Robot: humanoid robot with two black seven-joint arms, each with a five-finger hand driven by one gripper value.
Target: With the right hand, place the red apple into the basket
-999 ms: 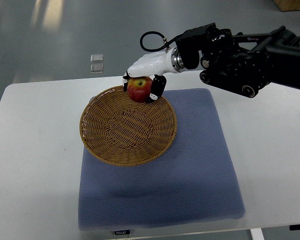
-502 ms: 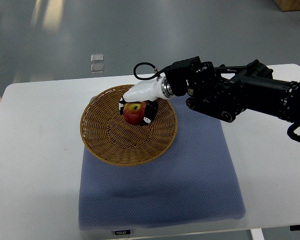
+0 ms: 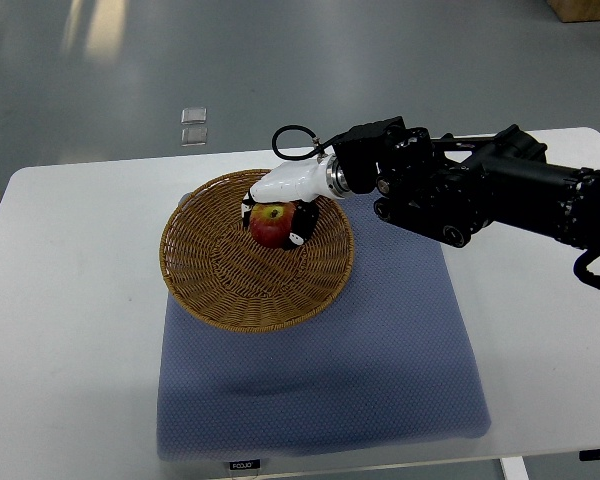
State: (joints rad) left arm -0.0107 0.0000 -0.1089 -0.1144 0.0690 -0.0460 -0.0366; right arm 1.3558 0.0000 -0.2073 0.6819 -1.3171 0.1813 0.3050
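Note:
A red apple (image 3: 271, 227) with a yellow patch sits low inside the woven wicker basket (image 3: 220, 285), near its far right wall. My right hand (image 3: 272, 213), white with black fingertips, reaches in from the right over the basket rim, and its fingers curl around the apple from above and both sides. Its black arm (image 3: 480, 190) stretches across the upper right of the picture. The left hand just shows at the left edge.
The basket rests on a blue-grey mat (image 3: 380, 350) spread over a white table (image 3: 70, 320). A grey floor lies beyond the table's far edge, with a small pale object (image 3: 193, 126) on it.
The right hand carried the apple from above the basket's far rim down and forward into the basket. Over the last half second it has barely shifted.

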